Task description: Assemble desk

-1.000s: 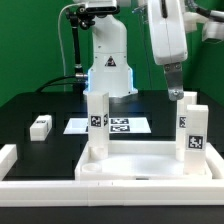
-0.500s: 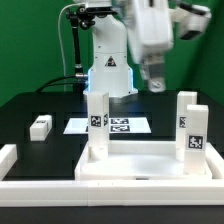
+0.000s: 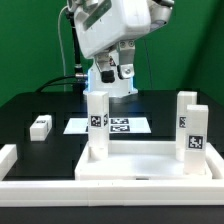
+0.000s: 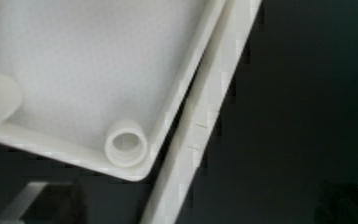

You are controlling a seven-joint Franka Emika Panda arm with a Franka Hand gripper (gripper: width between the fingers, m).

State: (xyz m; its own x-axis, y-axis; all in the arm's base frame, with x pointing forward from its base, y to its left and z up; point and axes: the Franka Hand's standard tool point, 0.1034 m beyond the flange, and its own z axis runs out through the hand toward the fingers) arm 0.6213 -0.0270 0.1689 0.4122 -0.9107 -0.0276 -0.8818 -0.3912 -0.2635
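Note:
The white desk top lies rim-up at the front of the table. One tagged leg stands upright in its far corner on the exterior view's left, and a second leg stands in the far corner on the right. A third leg stands in the near corner on the right, and a fourth lies loose on the black table to the left. My gripper hangs open and empty in the air, above and behind the left upright leg. The wrist view looks down on the desk top's inner face, its rim and a round corner socket.
The marker board lies flat behind the desk top. White border rails run along the front and at the exterior view's left. The robot base stands at the back, in front of a green wall.
The arm has swung from above the far right upright leg to the exterior view's left and upward. The gripper stayed open and empty. No part has moved.

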